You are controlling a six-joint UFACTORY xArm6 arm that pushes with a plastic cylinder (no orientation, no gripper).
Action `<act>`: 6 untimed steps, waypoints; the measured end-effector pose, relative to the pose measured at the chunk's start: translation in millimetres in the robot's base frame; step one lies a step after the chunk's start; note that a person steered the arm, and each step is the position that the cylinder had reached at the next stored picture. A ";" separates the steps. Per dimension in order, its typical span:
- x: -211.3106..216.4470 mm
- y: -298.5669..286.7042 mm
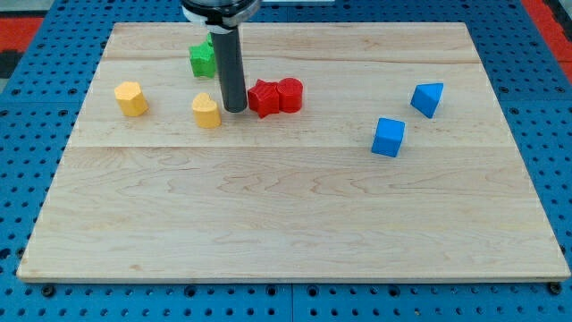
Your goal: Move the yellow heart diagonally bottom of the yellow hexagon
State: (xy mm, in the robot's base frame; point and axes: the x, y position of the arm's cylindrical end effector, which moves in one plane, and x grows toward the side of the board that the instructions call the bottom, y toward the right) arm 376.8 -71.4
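My tip (235, 109), a bare rod with no jaws and holding nothing, rests just right of the yellow heart (206, 110), with the yellow hexagon (131, 98) further left and two red blocks (275, 96) just right.

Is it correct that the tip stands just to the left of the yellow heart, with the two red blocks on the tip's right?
Not quite. The camera view shows my tip just to the right of the yellow heart, between it and the two red blocks.
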 end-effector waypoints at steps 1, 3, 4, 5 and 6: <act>2.5 -50.4; 2.5 -100.1; 2.1 -86.8; 0.1 -84.6; -0.4 -80.4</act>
